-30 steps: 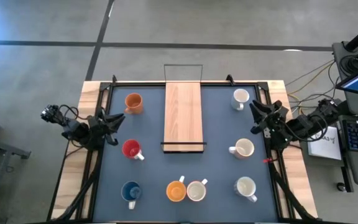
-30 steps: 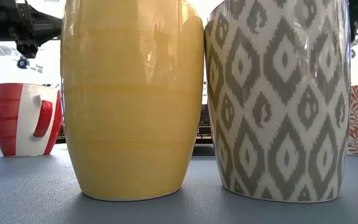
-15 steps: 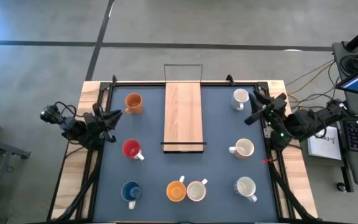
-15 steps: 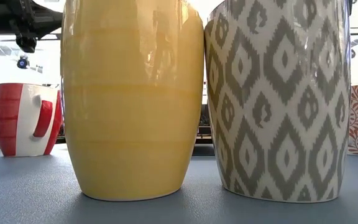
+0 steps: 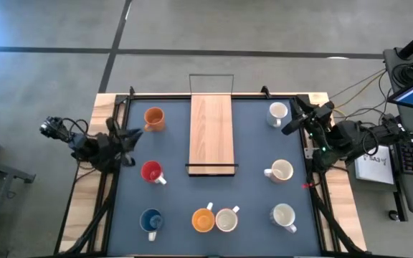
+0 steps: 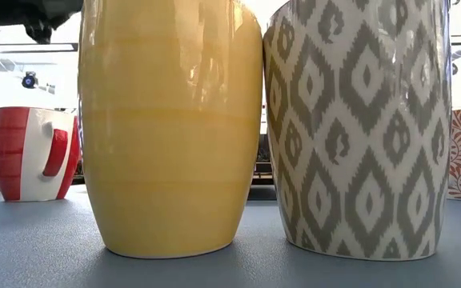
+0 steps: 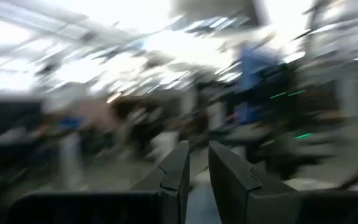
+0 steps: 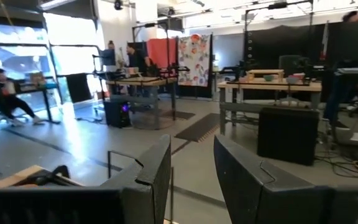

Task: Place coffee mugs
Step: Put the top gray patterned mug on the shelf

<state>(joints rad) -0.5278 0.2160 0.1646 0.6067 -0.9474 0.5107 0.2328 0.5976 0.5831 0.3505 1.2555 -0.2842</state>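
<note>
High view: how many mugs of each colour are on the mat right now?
Orange mugs: 2
Red mug: 1
Blue mug: 1
White or cream mugs: 4
Total: 8 mugs, all standing on the mat, none held by a gripper.

Lab: workbenches (image 8: 263, 84), concrete floor (image 5: 192, 29)

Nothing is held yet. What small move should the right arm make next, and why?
Probably tilt the right gripper down toward the white mug beside it: that is its nearest mug, its jaws hold nothing, and its wrist view looks level into the room, not at the table. The left gripper is moving at the table's left edge.
</note>
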